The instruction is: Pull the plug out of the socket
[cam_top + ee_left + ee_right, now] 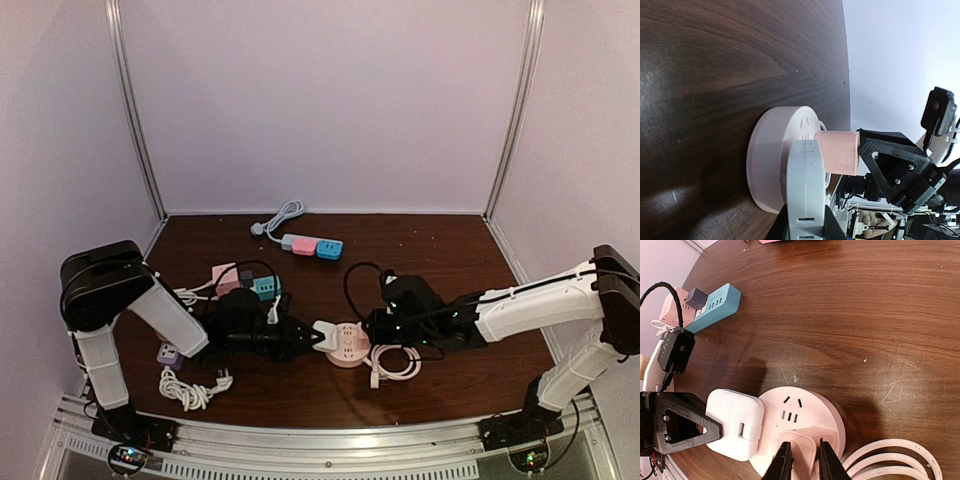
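Observation:
A round pink socket [347, 350] [812, 412] [771, 165] lies flat on the dark wooden table. A pink plug [801, 447] [837, 152] stands in its top. My right gripper [802, 454] [372, 328] is shut on that plug, one black finger pressed to each side. A white square adapter [735, 422] [805, 185] sits at the socket's left rim. My left gripper [315, 338] [807, 222] is shut on the adapter, which shows edge-on in the left wrist view.
A coiled white cable [395, 362] [900, 460] lies right of the socket. Pink and teal power strips [245, 282] [710, 307] lie at the left, a pink-blue strip [312, 246] at the back. A purple socket [168, 353] and a cable bundle [190, 390] sit front left.

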`<state>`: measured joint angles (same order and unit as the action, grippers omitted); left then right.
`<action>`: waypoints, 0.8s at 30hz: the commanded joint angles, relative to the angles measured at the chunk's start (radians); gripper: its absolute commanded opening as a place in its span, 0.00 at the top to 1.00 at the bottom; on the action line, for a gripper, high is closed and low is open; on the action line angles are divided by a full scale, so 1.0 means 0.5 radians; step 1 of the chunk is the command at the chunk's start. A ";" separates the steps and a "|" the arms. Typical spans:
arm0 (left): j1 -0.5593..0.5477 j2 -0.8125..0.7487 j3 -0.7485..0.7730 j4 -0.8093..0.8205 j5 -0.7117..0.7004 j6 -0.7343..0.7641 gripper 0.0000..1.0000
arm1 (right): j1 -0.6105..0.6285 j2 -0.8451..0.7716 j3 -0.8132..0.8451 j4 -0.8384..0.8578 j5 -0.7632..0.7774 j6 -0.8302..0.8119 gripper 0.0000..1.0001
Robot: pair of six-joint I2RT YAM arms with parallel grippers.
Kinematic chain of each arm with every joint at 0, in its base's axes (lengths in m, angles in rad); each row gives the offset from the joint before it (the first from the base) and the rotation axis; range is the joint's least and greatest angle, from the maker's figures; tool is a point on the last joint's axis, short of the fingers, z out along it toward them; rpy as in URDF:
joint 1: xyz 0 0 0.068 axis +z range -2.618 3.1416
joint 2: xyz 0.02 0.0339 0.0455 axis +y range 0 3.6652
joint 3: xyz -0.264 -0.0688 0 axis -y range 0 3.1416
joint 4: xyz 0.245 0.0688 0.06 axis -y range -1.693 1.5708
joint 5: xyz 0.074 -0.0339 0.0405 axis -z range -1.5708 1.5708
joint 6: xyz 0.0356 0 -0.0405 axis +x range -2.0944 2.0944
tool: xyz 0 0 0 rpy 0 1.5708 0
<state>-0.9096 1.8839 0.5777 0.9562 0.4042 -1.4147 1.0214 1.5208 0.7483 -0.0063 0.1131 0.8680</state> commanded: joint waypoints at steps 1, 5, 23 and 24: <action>-0.013 -0.092 0.148 0.708 0.199 0.051 1.00 | 0.025 0.174 -0.083 -0.339 -0.180 -0.030 0.80; -0.008 -0.102 0.163 0.764 0.216 0.039 1.00 | 0.025 0.177 -0.077 -0.356 -0.172 -0.036 0.80; 0.003 -0.101 0.207 0.812 0.255 -0.094 1.00 | 0.100 0.259 0.005 -0.416 -0.076 -0.046 0.81; 0.003 -0.101 0.206 0.809 0.255 -0.092 1.00 | 0.103 0.264 0.015 -0.416 -0.079 -0.047 0.82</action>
<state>-0.8898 1.8839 0.5835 1.0008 0.4316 -1.4685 1.0267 1.5585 0.7887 -0.0307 0.1993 0.8669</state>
